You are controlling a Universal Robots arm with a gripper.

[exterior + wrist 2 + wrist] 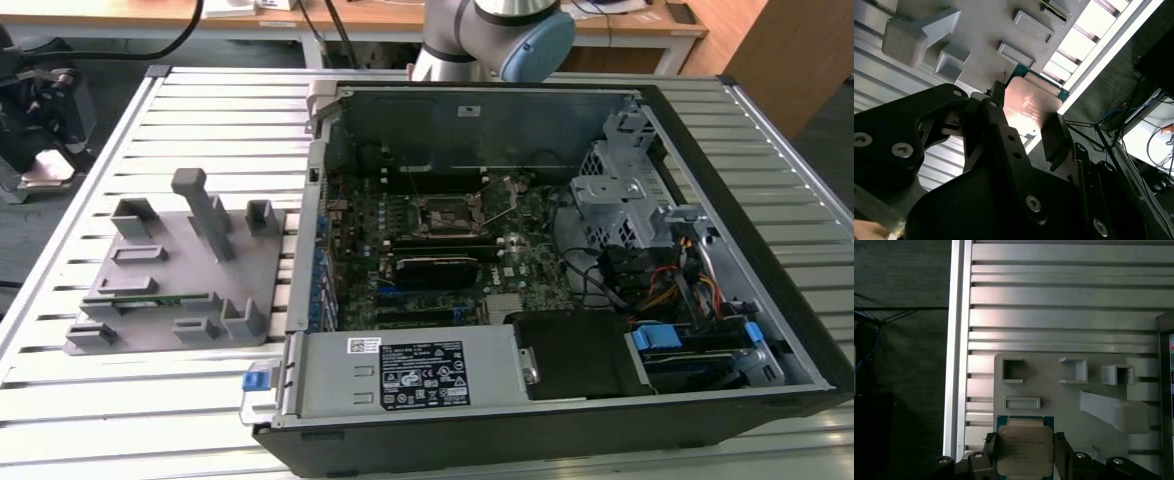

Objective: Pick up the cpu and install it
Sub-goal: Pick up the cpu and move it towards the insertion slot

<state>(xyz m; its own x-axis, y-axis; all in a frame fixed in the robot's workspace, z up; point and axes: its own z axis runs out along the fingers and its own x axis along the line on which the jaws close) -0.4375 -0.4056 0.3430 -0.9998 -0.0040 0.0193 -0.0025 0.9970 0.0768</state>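
Cpu [1024, 446] is clamped by two opposite edges in the gripper [1025, 452], with its metal top turned toward both wrist cameras. It hangs over the bench [200, 110], close to the edge at the exterior view's left, by the rim of the grey fixture [174, 270]. I cannot tell how high it is held.

The grip is narrow and rests on thin edges only. From where I stand, the main worry is the chip creeping or tilting in the jaws on a quick swing.

Further right lies the open computer case [467, 440]. The socket [447, 215] sits mid-way along the motherboard [441, 290], well apart from the chip. The case wall and the loose cables inside could snag the gripper on a low path.

At the socket, a tilted or wrongly turned chip would land skewed. Pressing it down like that could bend the contacts.
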